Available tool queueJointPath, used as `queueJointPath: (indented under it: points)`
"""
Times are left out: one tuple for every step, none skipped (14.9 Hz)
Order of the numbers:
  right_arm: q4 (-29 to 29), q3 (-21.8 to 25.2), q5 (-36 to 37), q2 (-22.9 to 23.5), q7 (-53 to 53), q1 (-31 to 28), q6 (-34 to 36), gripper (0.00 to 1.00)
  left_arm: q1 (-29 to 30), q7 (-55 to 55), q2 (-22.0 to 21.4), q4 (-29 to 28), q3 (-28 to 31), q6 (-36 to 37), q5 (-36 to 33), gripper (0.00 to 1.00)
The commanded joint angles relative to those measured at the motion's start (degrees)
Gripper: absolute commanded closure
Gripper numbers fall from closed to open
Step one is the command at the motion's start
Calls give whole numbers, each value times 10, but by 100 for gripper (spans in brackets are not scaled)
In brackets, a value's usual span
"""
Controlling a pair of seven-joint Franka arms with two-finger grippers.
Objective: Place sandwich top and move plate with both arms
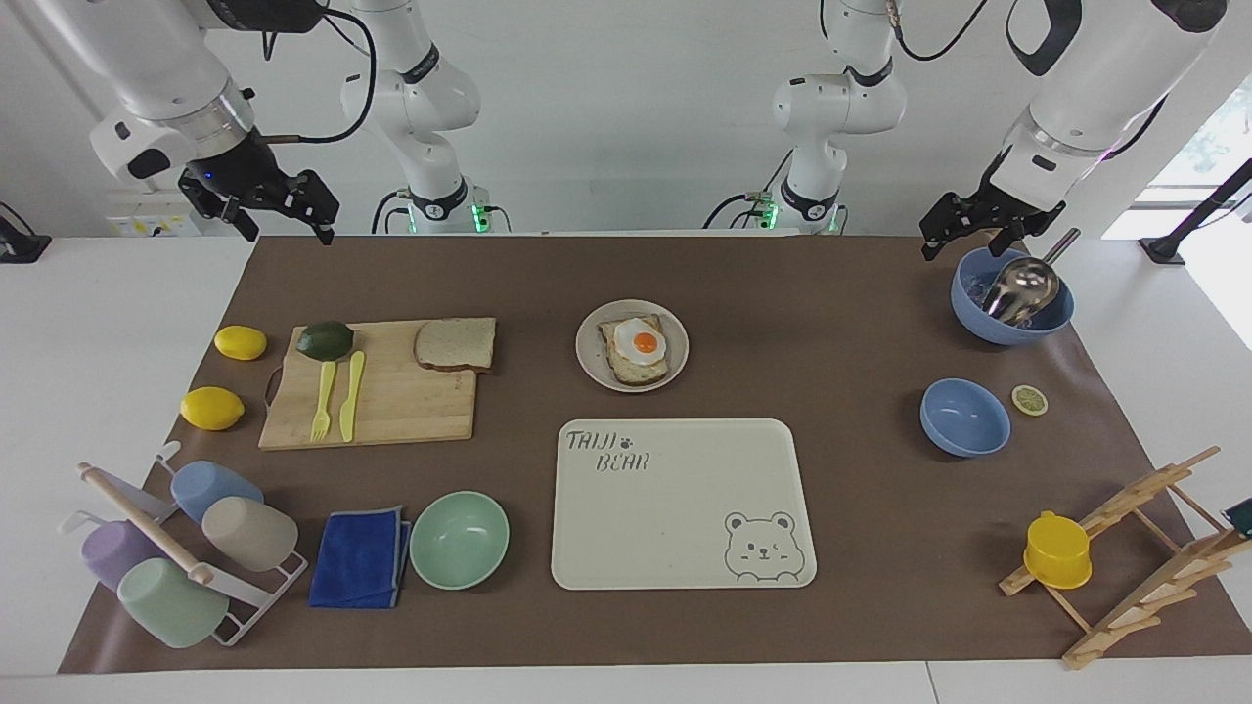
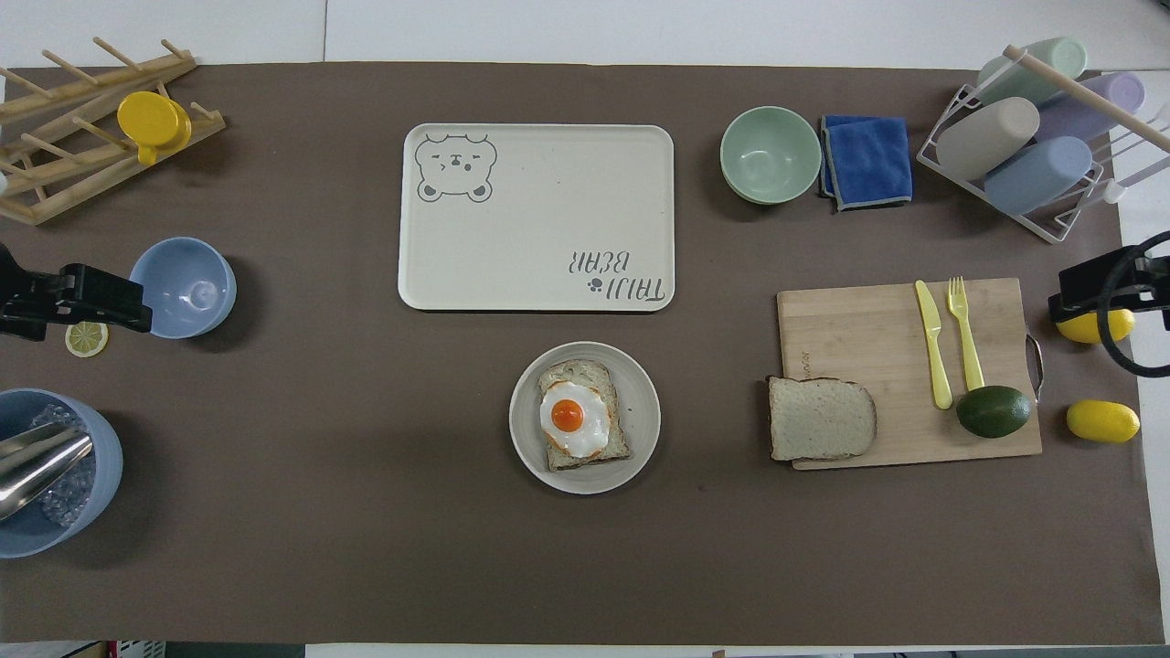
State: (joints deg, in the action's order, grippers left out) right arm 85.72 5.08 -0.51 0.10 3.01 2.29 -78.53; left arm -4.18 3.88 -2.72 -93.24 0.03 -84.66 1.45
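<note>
Your plain bread slice (image 1: 456,343) lies flat on the cutting board's (image 1: 391,401) corner nearest the plate (image 1: 632,345), toward the right arm's end of the table. The right gripper (image 1: 259,200), jaws wide and empty, hangs closer to it; the left gripper (image 1: 983,223), likewise open, waits near the small blue bowl.
</note>
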Motion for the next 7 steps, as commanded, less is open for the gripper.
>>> queueJointPath:
  points:
    - [-8, 7, 4, 4, -9, 4, 1, 0, 0, -2, -10, -7, 2, -1, 5, 0]
    - [-8, 7, 4, 6, -6, 3, 0, 0, 0, -2, -10, -7, 2, 0, 5, 0]
    - [-8, 7, 2, 4, -5, 0, 0, 0, 0, -2, -10, -7, 2, 0, 5, 0]
    - [-6, 7, 2, 4, -5, 0, 0, 0, 0, -3, -10, -7, 2, 0, 5, 0]
    - [-1, 7, 6, 2, -7, 0, -4, 0, 0, -3, -10, -7, 2, 0, 5, 0]
    - [4, 8, 6, 1, -9, -4, -4, 0, 0, -2, -10, -7, 2, 0, 5, 0]
    - [13, 8, 5, -4, -7, -11, -6, 0, 0, -2, -10, -7, 2, 0, 5, 0]
